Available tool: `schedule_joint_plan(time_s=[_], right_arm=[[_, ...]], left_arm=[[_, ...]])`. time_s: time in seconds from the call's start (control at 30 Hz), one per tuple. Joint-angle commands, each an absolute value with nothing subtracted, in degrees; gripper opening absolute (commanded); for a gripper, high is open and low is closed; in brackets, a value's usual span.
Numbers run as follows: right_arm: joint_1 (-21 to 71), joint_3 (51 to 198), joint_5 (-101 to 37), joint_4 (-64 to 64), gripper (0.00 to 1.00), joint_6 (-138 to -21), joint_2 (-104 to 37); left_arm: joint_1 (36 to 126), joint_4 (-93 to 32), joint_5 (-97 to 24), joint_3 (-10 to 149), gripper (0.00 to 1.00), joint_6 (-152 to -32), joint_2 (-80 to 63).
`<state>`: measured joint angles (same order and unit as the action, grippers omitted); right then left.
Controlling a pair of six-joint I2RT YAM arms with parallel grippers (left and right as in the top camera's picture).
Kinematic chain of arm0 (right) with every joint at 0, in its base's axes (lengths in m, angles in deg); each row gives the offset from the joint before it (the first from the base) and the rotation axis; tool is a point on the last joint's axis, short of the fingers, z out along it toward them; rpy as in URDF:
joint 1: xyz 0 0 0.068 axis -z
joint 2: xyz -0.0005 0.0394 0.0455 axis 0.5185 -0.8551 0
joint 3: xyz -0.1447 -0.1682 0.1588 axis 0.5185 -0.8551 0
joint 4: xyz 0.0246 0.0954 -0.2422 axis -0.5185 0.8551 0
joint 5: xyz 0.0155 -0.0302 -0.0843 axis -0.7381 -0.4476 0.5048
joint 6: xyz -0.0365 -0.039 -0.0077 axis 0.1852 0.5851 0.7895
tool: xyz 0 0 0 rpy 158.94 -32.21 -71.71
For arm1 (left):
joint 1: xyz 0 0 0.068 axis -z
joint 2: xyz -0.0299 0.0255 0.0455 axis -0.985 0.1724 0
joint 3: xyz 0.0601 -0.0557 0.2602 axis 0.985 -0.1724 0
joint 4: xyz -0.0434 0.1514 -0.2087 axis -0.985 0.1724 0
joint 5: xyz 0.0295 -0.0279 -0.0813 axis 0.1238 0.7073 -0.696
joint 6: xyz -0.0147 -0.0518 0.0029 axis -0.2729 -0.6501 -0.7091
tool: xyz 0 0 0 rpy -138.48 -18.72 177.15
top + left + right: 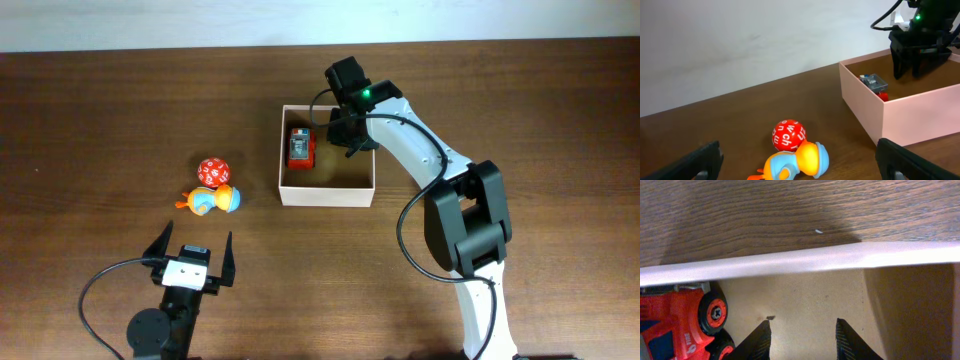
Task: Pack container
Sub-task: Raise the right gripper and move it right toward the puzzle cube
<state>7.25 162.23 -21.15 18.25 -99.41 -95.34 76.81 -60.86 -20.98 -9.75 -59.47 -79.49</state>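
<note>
The container (327, 194) is sitting at the counter (100, 100) centre, holding a red toy truck (300, 148) at its 10 o'clock. The right end effector (350, 138) is hovering inside at 1 o'clock, released and empty. The left end effector (196, 240) is standing fully released at 7 o'clock.

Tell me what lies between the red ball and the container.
Nothing: only bare brown table separates the red ball from the container, as the overhead view shows.
</note>
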Motion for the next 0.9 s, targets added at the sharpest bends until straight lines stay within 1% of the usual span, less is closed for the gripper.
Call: schedule_joint_plan(time_s=[0.0, 0.17, 0.37, 0.53, 0.63, 0.8, 0.87], right_arm=[[7.64, 163.34, -19.09, 18.20, 0.37, -100.59, -95.60], [7.70, 163.56, -21.28, 16.06, 0.43, -91.47, -95.60], [7.92, 168.13, -24.97, 19.47, 0.44, -84.57, -95.08], [7.92, 178.99, -27.44, 28.67, 0.44, -80.33, -94.84], [8.45, 186.25, -26.37, 35.32, 0.45, -78.47, -94.84], [11.46, 196.39, -23.16, 45.11, 0.49, -76.83, -94.84], [13.50, 198.73, -23.16, 48.30, 0.55, -75.21, -94.84]], left_arm=[[77.05, -60.86, -20.79, -10.14, 0.99, -58.75, -79.89], [77.05, -60.86, -20.79, -10.14, 0.99, -58.75, -79.89], [77.05, -60.86, -20.79, -10.14, 0.99, -58.75, -79.89], [77.05, -60.86, -20.79, -10.14, 0.99, -58.75, -79.89], [77.05, -60.86, -20.79, -10.14, 0.99, -58.75, -79.89], [77.05, -60.86, -20.79, -10.14, 0.99, -58.75, -79.89], [77.05, -60.86, -20.79, -10.14, 0.99, -58.75, -79.89]])
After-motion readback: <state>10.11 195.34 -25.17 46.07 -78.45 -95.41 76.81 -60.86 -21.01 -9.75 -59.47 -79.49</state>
